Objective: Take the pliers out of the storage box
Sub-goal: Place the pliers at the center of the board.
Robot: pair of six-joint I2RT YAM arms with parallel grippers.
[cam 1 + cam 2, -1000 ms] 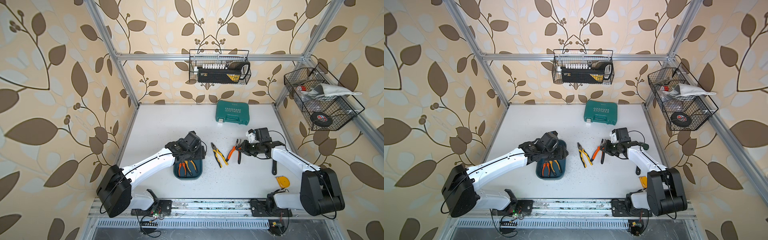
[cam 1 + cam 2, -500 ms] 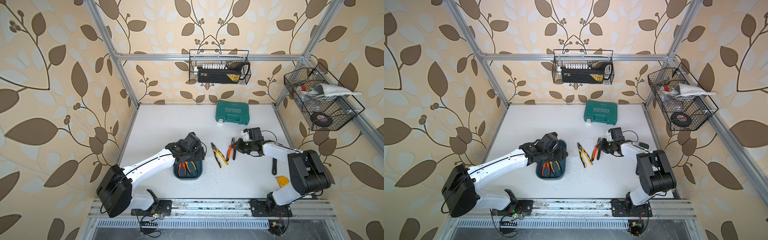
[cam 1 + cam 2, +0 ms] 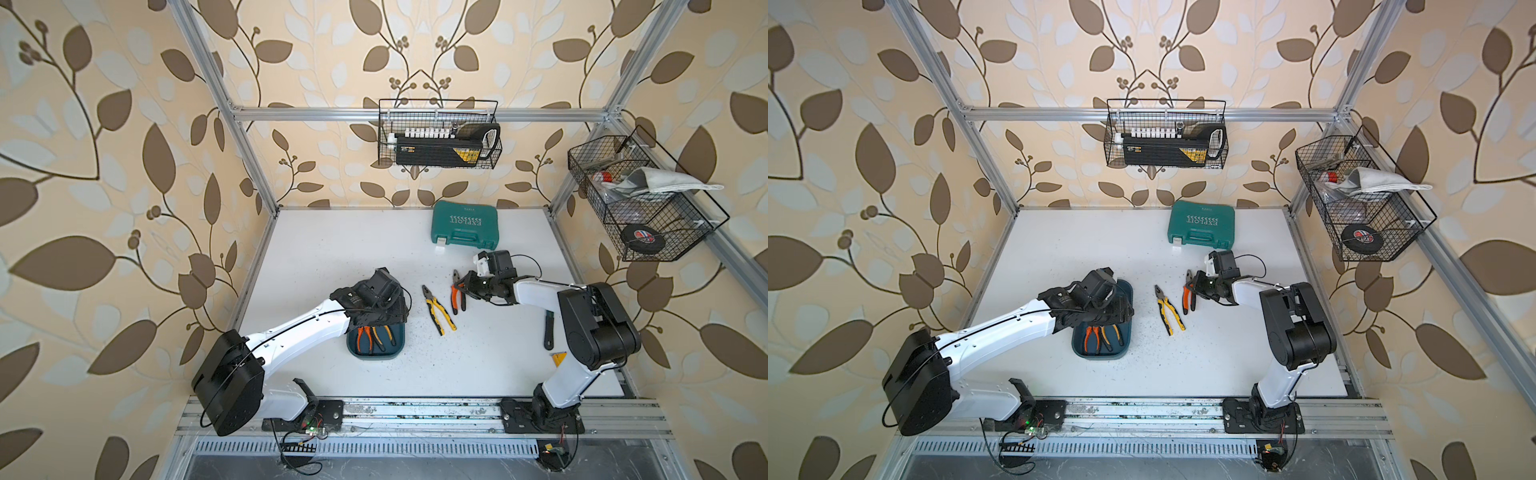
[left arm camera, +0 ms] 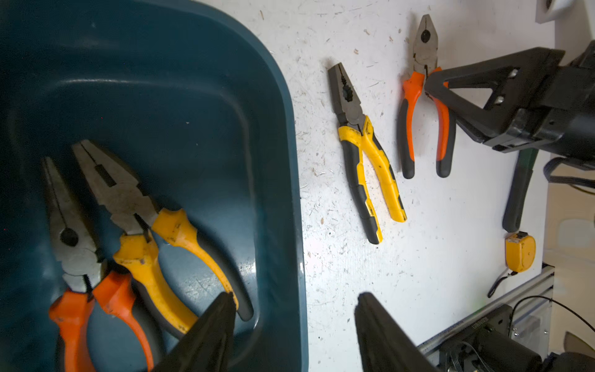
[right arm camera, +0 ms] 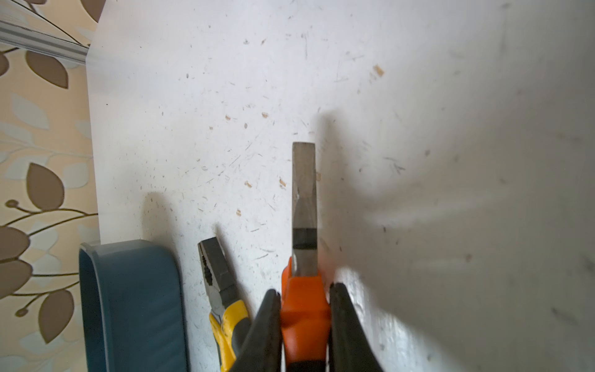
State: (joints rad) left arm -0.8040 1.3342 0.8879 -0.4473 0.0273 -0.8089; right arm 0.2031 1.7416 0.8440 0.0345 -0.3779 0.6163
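The dark teal storage box sits at the front left of the table. Two pliers lie in it: an orange-handled long-nosed pair and a yellow-orange pair. My left gripper is open astride the box's wall, one finger by the yellow-orange handle, one over the table. Yellow-and-black pliers lie on the table. Beside them, my right gripper is shut on orange-and-black pliers, low at the table.
A green tool case lies at the back. Wire baskets hang on the back wall and the right wall. A black-handled tool and a yellow tape measure lie near the right arm's base.
My right gripper has carried the orange-and-black pliers slightly left and down beside the yellow-and-black pair, its arm folding in. The left gripper has hardly moved over the box.
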